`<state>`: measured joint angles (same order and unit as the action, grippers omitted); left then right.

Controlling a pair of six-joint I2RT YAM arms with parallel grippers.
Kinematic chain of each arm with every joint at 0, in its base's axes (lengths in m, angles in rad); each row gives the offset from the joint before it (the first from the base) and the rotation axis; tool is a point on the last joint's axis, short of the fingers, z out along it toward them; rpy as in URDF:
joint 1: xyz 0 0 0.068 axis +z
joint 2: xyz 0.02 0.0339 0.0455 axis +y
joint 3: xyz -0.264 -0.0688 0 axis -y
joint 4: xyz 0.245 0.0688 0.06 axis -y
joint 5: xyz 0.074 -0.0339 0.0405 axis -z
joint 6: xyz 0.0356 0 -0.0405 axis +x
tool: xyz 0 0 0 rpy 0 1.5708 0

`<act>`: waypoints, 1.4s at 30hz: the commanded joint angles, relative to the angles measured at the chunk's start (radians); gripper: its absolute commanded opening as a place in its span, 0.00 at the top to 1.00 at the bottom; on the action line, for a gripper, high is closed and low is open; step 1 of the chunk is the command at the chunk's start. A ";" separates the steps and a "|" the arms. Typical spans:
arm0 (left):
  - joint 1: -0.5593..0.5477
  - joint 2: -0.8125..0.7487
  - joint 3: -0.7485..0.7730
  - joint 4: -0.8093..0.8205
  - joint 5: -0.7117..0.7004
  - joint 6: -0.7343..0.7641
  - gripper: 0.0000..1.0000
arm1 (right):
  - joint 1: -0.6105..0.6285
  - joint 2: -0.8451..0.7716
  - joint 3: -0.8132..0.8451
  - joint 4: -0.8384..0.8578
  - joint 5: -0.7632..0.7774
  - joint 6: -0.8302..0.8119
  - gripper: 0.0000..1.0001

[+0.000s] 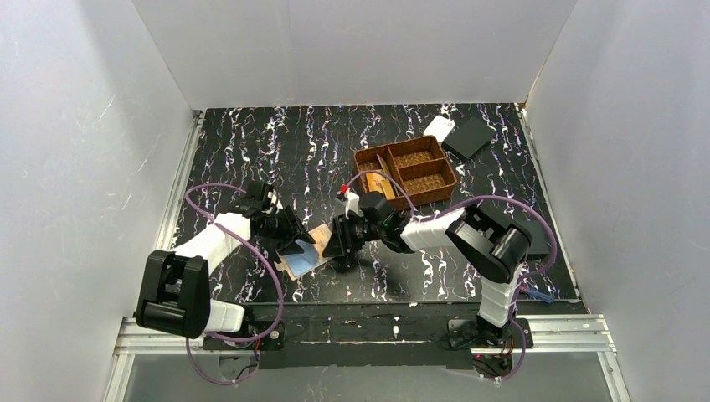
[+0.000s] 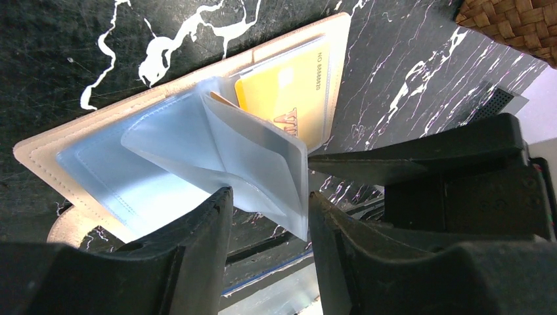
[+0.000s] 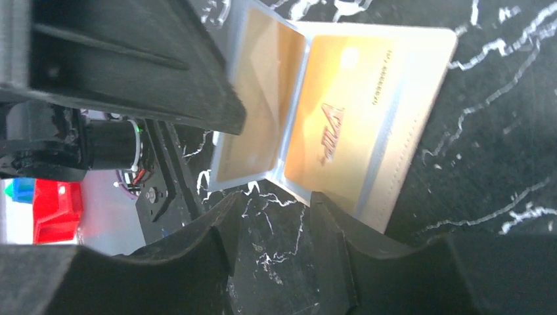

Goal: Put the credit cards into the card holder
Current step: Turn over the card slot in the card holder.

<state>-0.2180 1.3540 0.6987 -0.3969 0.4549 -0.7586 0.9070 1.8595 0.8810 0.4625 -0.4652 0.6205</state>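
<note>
The card holder lies open on the table between my two grippers, its tan edge showing in the left wrist view and the right wrist view. A golden-yellow credit card sits in a clear sleeve; it also shows in the right wrist view. A raised sleeve flap holds an orange card. My left gripper is open, with the corner of a clear sleeve flap between its jaws. My right gripper is open and empty at the holder's near edge.
A brown woven three-compartment basket stands behind the right gripper, with something orange in its left compartment. A white piece and a flat black square lie at the back right. White walls enclose the table.
</note>
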 commanded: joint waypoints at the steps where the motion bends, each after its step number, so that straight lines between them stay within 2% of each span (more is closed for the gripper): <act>1: -0.003 0.000 0.012 -0.016 -0.006 0.019 0.55 | 0.001 -0.044 -0.025 0.258 -0.054 -0.051 0.47; 6: -0.002 0.004 0.024 -0.031 -0.018 0.030 0.55 | 0.003 -0.012 -0.016 0.331 -0.079 -0.004 0.47; 12: -0.003 0.010 0.030 -0.038 -0.024 0.039 0.52 | 0.003 0.002 -0.023 0.362 -0.095 0.028 0.53; 14: -0.003 0.003 0.031 -0.044 -0.032 0.045 0.52 | 0.003 0.017 -0.015 0.363 -0.104 0.031 0.57; 16: -0.003 -0.022 0.034 -0.063 -0.052 0.053 0.49 | 0.003 0.053 0.012 0.356 -0.120 0.045 0.67; 20: -0.003 -0.001 0.028 -0.047 -0.041 0.048 0.48 | 0.018 0.063 0.021 0.309 -0.106 0.020 0.63; 24: -0.003 0.009 0.032 -0.038 -0.036 0.045 0.48 | 0.032 0.075 0.045 0.287 -0.109 0.009 0.63; 27: -0.003 0.026 0.037 -0.034 -0.029 0.051 0.48 | 0.043 0.017 0.037 0.259 -0.074 -0.003 0.53; 30: -0.003 0.032 0.050 -0.033 -0.028 0.051 0.48 | 0.058 0.000 0.038 0.231 -0.039 -0.029 0.50; 37: -0.003 0.038 0.055 -0.033 -0.024 0.050 0.49 | 0.081 -0.005 0.045 0.212 -0.002 -0.059 0.48; 42: -0.002 0.031 0.047 -0.036 -0.028 0.052 0.49 | 0.091 -0.002 0.074 0.143 0.033 -0.090 0.50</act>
<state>-0.2180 1.3880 0.7288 -0.4183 0.4263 -0.7208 0.9894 1.9018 0.8986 0.6441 -0.4770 0.5816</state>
